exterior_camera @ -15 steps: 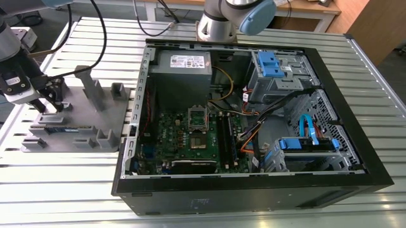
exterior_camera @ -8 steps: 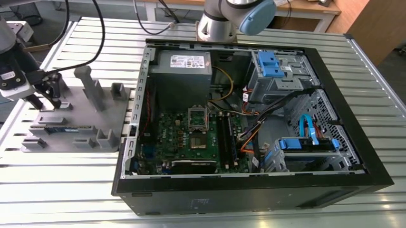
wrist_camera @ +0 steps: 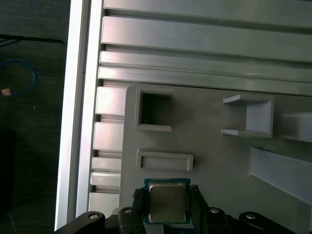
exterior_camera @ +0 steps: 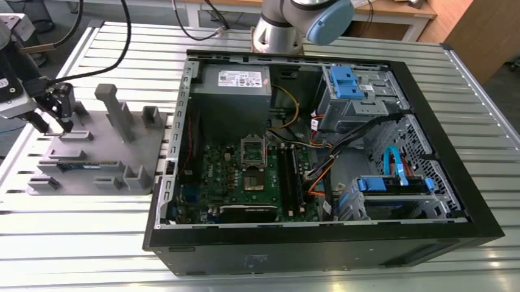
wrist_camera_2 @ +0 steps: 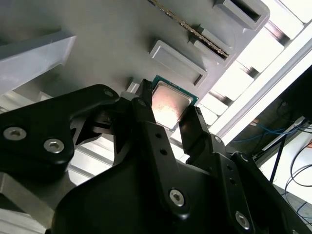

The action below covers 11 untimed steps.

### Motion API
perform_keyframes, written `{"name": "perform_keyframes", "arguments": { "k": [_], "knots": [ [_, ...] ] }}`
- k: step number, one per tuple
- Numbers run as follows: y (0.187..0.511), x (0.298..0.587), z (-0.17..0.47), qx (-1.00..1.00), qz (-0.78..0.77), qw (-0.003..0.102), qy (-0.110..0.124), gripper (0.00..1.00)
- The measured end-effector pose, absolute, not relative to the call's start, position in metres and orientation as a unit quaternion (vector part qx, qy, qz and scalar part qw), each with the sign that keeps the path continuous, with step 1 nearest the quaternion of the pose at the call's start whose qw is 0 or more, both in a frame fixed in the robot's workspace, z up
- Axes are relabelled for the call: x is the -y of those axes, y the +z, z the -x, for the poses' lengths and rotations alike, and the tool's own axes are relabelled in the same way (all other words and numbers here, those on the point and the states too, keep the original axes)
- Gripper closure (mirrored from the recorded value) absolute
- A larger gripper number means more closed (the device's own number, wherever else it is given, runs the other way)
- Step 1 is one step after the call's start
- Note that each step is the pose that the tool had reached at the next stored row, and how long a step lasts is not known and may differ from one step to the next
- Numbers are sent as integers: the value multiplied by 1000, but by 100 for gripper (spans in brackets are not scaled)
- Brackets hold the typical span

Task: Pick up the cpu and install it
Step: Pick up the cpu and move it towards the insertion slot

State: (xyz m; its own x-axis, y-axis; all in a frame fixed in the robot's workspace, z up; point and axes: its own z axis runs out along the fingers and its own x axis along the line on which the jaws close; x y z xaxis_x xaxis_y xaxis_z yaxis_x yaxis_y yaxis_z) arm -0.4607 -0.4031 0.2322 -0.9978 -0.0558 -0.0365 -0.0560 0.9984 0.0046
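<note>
Cpu (wrist_camera: 168, 202) sat pinched at opposite edges between your tool's (wrist_camera_2: 169, 103) two fingers, just over the grey holder tray (wrist_camera: 219, 161) on the table (exterior_camera: 97, 243), well apart from the open computer case (exterior_camera: 325, 246).

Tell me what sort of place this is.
Likely a robotics lab bench for computer assembly: an open computer case, a grey parts tray and a robot arm's base sit on a slatted metal table.

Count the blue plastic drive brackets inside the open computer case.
2. The far blue bracket sits on the far drive cage; the near blue bracket sits on the near drive cage, both at the exterior view's right. Others may be hidden.
</note>
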Motion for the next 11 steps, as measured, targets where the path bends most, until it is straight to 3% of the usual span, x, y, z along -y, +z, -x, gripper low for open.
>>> {"name": "perform_keyframes", "arguments": {
  "k": [11],
  "knots": [
    [239,403,461,-999,28,18,3,53]
  ]
}}
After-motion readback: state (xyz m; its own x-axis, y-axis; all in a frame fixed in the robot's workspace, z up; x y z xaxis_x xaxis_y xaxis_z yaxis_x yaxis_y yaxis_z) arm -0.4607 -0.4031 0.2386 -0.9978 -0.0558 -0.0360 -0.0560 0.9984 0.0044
